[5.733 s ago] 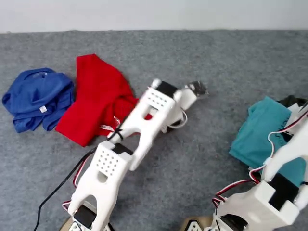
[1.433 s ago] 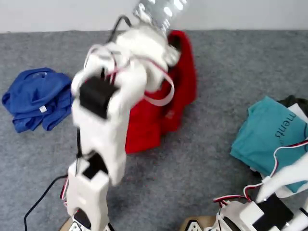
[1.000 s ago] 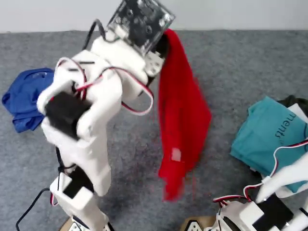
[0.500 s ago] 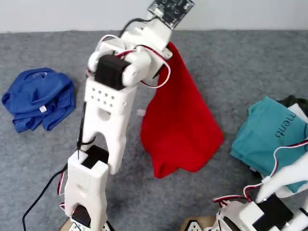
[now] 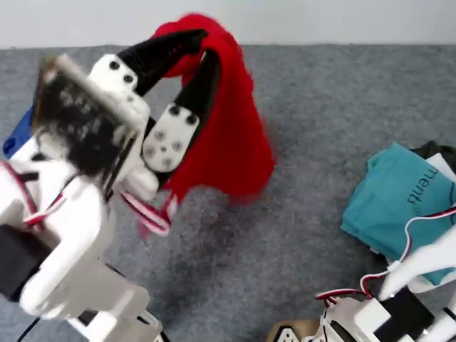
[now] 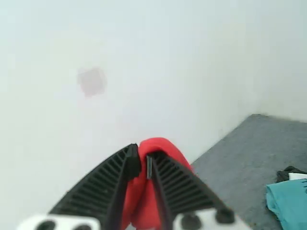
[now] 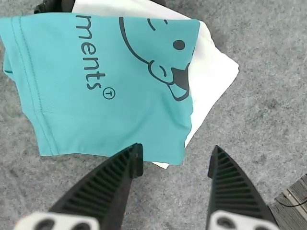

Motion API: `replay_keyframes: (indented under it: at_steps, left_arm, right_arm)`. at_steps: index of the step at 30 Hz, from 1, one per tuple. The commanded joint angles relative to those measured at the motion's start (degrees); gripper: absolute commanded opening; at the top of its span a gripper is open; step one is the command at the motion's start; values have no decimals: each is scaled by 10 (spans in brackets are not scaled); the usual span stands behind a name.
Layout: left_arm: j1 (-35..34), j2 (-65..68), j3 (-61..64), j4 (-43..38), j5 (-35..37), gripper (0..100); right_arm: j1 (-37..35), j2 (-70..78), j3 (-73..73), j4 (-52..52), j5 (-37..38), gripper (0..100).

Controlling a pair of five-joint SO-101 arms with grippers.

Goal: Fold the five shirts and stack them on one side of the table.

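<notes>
Looking down from the high camera, I have the left gripper (image 5: 208,44) raised well above the grey table (image 5: 335,92), its fingers pressed together on a fold of the red shirt (image 5: 231,142). The shirt hangs down from the pinch, and I cannot tell whether its lower hem touches the table. My right gripper (image 7: 176,153) is partly open with nothing in it, hovering low over the folded teal shirt (image 7: 105,86), whose near edge lies just ahead of the fingertips. That teal shirt rests on a white shirt (image 7: 213,72) that sticks out from under one side, and a dark garment (image 7: 50,5) peeks out at the far end. A sliver of blue shirt (image 5: 16,137) lies well apart from the left gripper, past the arm.
</notes>
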Motion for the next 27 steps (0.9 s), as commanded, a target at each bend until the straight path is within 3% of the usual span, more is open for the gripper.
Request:
replay_keyframes:
  at_steps: [1,11,19,27]
  left_arm:
    - [12,-20,10,1,-7,18]
    - [8,44,96,-1,-9,18]
    - [-102,251,131,-119,-4,18]
    - [-116,338,131,-132,-4,19]
  right_arm:
    - [-10,-25,-1,-1,4,231]
    - [-55,-25,0,0,4,231]
    - [-57,-25,0,12,4,231]
    - [-56,-25,0,13,6,231]
